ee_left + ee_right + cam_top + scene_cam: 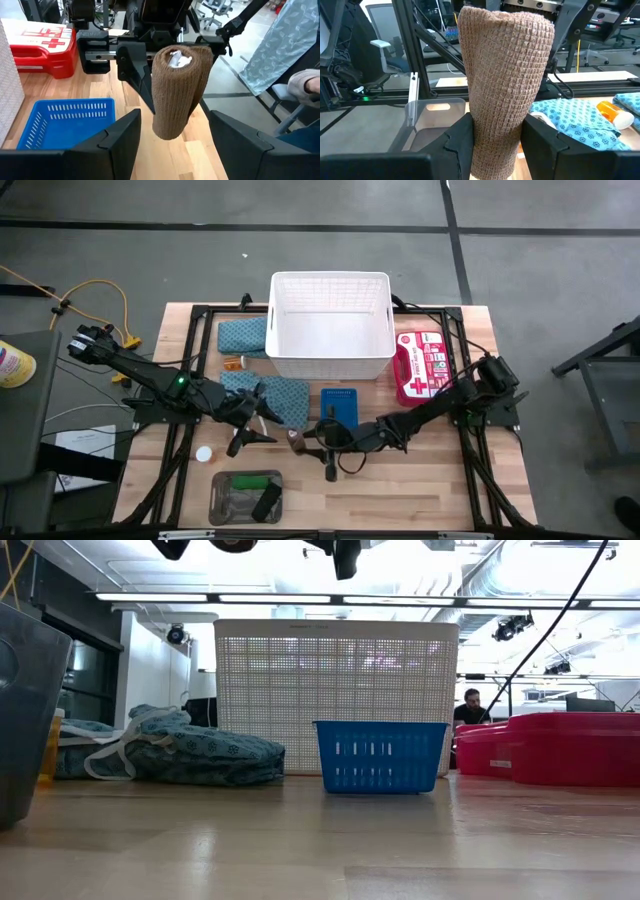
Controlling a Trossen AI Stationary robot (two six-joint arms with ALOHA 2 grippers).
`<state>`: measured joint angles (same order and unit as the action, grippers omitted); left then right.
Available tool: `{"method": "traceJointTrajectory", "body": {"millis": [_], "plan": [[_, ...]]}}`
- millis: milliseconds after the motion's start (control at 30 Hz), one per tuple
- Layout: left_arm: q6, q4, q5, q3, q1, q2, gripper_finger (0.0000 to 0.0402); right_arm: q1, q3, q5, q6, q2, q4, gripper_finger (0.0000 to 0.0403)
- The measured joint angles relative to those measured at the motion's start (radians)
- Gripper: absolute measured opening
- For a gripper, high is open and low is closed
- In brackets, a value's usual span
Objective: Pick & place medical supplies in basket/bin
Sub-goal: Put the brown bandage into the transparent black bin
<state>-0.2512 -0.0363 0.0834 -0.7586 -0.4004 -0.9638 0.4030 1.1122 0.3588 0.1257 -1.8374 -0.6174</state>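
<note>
Looking down: the right gripper (303, 442) sits in front of the small blue basket (339, 406), closed on the brown roll (296, 439); the left gripper (262, 420) faces it from the left with its jaws spread, just short of the roll.
High view – supplies: one teal cloth (243, 335) lies left of the white basket (331, 326), a second teal cloth (281, 395) by the left gripper; the orange vial (233, 363) lies between them, the white disc (204, 453) near the table's front left, and the grey tray (245, 495) holds a green roll (252, 479) and a black roll (266, 503).
High view – other: a red first-aid case (421, 366) lies right of the white basket.
Low view: both arms show only at the top edge; no roll can be made out.
Left wrist view: the brown roll hangs upright – clamped from behind by the right gripper's fingers (137, 75) – in front of the left fingers (117, 140), which stand wide apart and touch nothing.
Right wrist view: the roll stands between the right fingers (462, 137), pinched on both sides.
</note>
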Motion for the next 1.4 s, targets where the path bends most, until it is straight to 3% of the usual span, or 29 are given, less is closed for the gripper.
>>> {"method": "traceJointTrajectory", "body": {"millis": [500,1033,1400], "plan": [[-0.005,0.055,-0.007,0.0,0.0,-0.092,0.0228,-0.027,0.0,-0.027,-0.018,0.0,-0.008,0.0133],[0.024,0.243,-0.009,0.0,0.049,-0.183,0.0228,-0.05,0.0,-0.046,-0.021,0.001,-0.024,0.0133],[0.064,0.254,-0.006,0.0,0.039,-0.194,0.0218,-0.055,0.0,-0.05,-0.021,0.001,-0.023,0.0133]]}}
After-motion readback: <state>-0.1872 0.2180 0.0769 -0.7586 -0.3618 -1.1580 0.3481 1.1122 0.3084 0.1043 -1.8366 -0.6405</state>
